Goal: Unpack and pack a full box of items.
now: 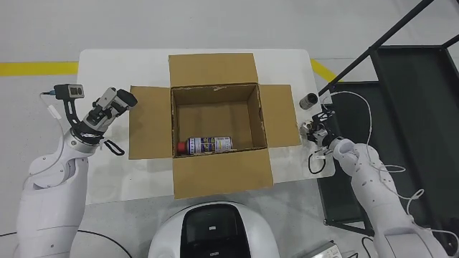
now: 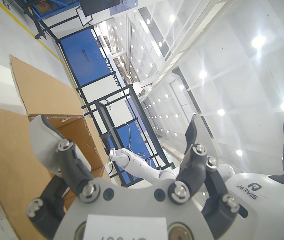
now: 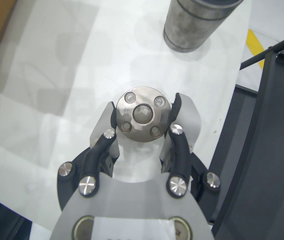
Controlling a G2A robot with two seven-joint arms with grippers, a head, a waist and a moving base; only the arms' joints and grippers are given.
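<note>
The box (image 1: 212, 69) sits open at the centre of the worktop (image 1: 115, 64), with a can (image 1: 208, 145) lying along its lower inside wall. Right of the box, the right end effector (image 3: 144, 103) clamps a round metal flange (image 3: 143, 123) near an upright sleeve (image 3: 202, 13). At frame left, the left end effector (image 1: 123, 100) is spread wide and empty.

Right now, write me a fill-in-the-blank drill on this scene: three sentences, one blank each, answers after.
1. The right gripper grips the metal disc, while the open left gripper holds ____.
2. The can lies ____ the cardboard box.
3. The grey cylinder stands on the ____.
Missing words: nothing; inside; table.
</note>
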